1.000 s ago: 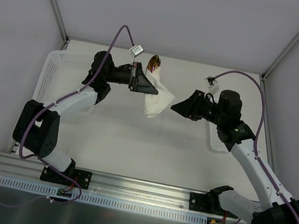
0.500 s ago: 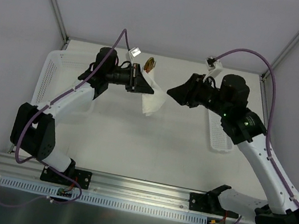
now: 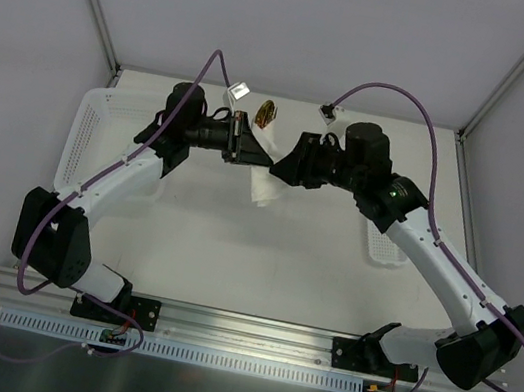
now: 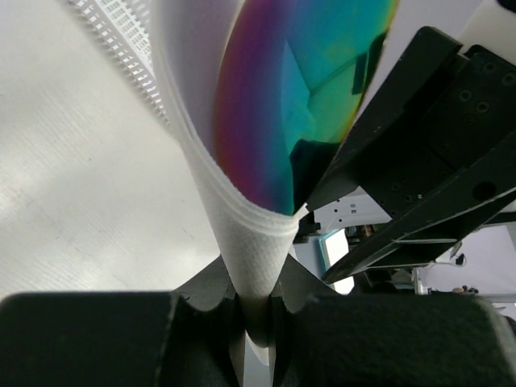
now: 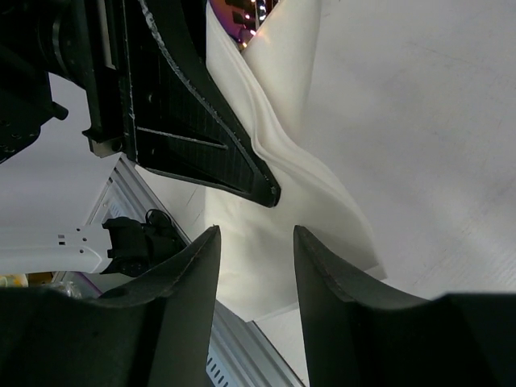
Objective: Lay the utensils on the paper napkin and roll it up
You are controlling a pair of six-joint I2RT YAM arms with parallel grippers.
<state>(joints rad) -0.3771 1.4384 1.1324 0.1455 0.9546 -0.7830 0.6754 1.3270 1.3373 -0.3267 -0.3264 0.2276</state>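
Observation:
My left gripper (image 3: 253, 150) is shut on the white paper napkin (image 3: 265, 182) and holds it above the table at the back middle. The napkin is wrapped round the spoon, whose shiny bowl (image 3: 267, 111) sticks out of the top. In the left wrist view the napkin (image 4: 256, 266) is pinched between the jaws and the bowl (image 4: 306, 97) shows iridescent inside it. My right gripper (image 3: 283, 166) is open and empty, right beside the hanging napkin; in the right wrist view (image 5: 254, 246) the napkin (image 5: 298, 185) hangs just ahead of its fingers. The fork is hidden.
A white perforated basket (image 3: 89, 130) lies at the table's left edge and another (image 3: 381, 246) at the right, partly under my right arm. The metal frame posts stand at the back corners.
My right arm has swung left and closed in on the napkin, from well apart to right beside it. The left gripper still holds the napkin with the spoon, shifted slightly.

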